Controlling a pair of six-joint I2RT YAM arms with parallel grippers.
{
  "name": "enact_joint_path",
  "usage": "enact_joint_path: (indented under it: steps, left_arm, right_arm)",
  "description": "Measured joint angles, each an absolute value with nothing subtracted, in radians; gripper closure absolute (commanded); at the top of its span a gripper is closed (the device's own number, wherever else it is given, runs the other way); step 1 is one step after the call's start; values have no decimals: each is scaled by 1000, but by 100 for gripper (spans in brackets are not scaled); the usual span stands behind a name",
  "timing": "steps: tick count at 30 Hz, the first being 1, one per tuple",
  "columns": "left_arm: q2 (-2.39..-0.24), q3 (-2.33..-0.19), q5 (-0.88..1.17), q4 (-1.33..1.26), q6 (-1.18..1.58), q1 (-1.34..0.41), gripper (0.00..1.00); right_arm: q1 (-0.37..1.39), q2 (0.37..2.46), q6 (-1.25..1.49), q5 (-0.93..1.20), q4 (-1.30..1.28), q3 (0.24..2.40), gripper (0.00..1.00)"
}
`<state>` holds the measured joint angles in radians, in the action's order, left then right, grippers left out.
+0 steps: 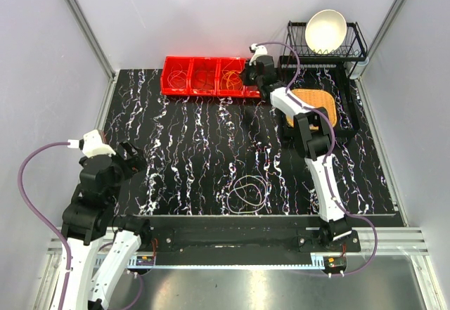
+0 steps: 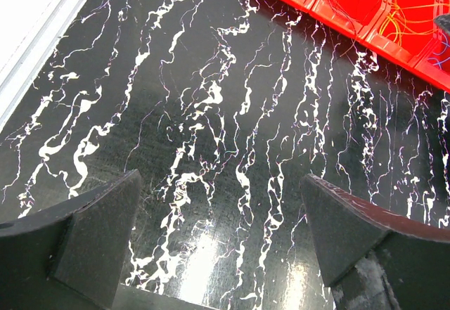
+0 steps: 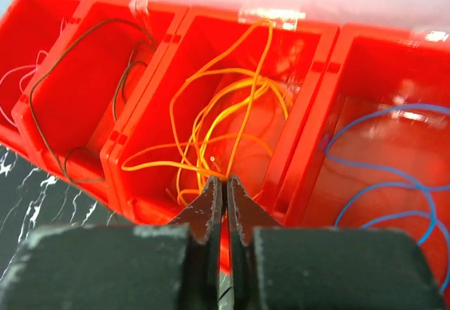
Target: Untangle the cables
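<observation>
mostly sorted: orange cables (image 3: 211, 134) sit in a red bin (image 1: 184, 91), and one whitish cable loop (image 1: 246, 194) lies loose on the desk (image 1: 183, 148) near the front edge. light, floppy, springy; i'd pinch a single strand on its outer arc. right fingers (image 3: 225, 187) are pressed together over the orange bin, can't tell if a strand is caught. left fingers (image 2: 119, 204) are wide apart over the marbled desk.
</observation>
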<state>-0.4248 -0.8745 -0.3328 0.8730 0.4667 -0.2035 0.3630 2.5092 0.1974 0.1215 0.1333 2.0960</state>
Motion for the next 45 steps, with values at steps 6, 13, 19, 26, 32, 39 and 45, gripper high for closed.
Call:
enact_joint_path:
  steps: [6, 13, 19, 26, 32, 39, 45]
  left_arm:
    - [-424, -875, -332, 873, 467, -204, 1]
    - [-424, -875, -332, 873, 467, -204, 1]
    - [-424, -875, -332, 873, 467, -204, 1]
    - [-424, -875, -332, 873, 467, -203, 1]
    - [-426, -875, -332, 873, 467, -203, 1]
    - [-473, -875, -307, 870, 463, -202, 1]
    - [-581, -875, -236, 860, 464, -203, 5]
  right_arm:
    - [372, 2513, 221, 123, 30, 2178, 52]
    - [378, 2512, 239, 122, 1, 2212, 40]
    - [379, 2492, 268, 121, -88, 2212, 34]
    - [379, 2371, 354, 149, -233, 2187, 33]
    - [379, 2178, 413, 195, -259, 1970, 31]
    - [380, 1919, 459, 198, -276, 1649, 28]
    - [380, 1652, 525, 162, -286, 1374, 28]
